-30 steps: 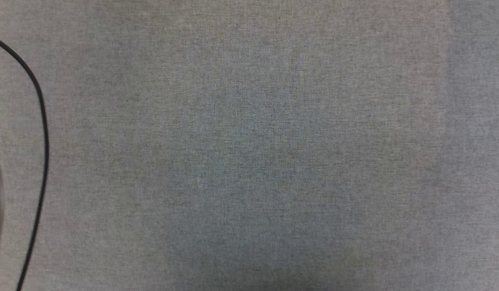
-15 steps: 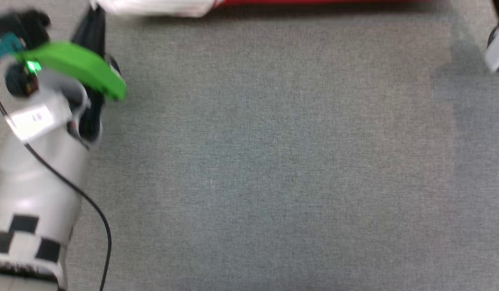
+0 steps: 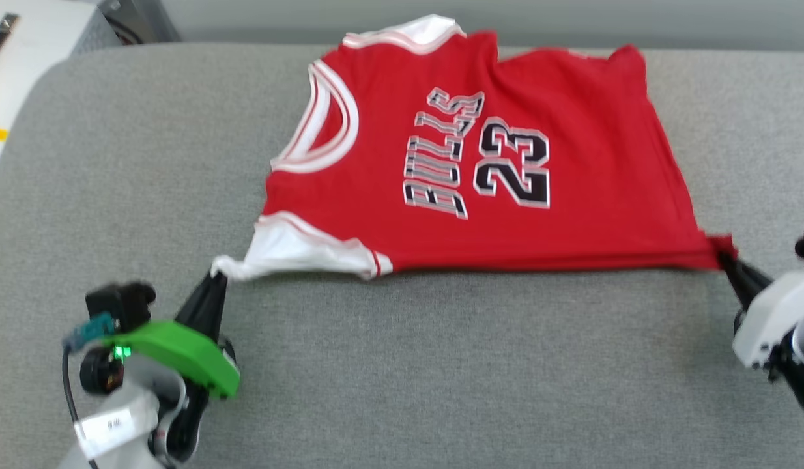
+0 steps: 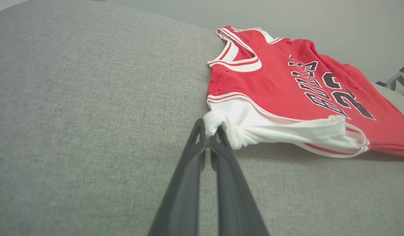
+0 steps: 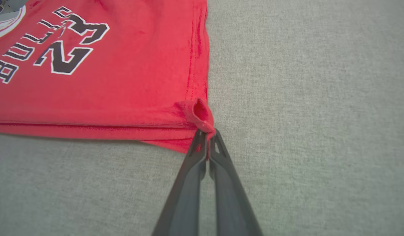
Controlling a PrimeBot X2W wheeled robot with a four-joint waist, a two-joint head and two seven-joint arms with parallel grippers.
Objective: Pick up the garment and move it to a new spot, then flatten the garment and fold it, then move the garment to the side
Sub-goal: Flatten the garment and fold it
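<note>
Head looks down; wrists low, close; all share garment [image 3: 591, 130].

Left gripper [image 3: 214, 280], long dark fingers pressed together on a pinch of the garment's [image 3: 506, 221] white sleeve, green cover [image 3: 180, 355] over its wrist, right gripper [image 3: 726, 259] angled in from the opposite side, fingers likewise clamped on the red hem corner, pale wrist [image 3: 767, 316] behind.

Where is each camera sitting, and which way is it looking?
Head view: on the robot's head, looking forward and down at the garment spread on the grey surface; the left gripper shows lower left, the right gripper at the right edge.
Left wrist view: on the left wrist, looking along its two dark fingers to the white sleeve they pinch.
Right wrist view: on the right wrist, looking along its own fingers to the red hem corner they pinch.
Shared: both wrist views show the number 23, from opposite ends.
</note>
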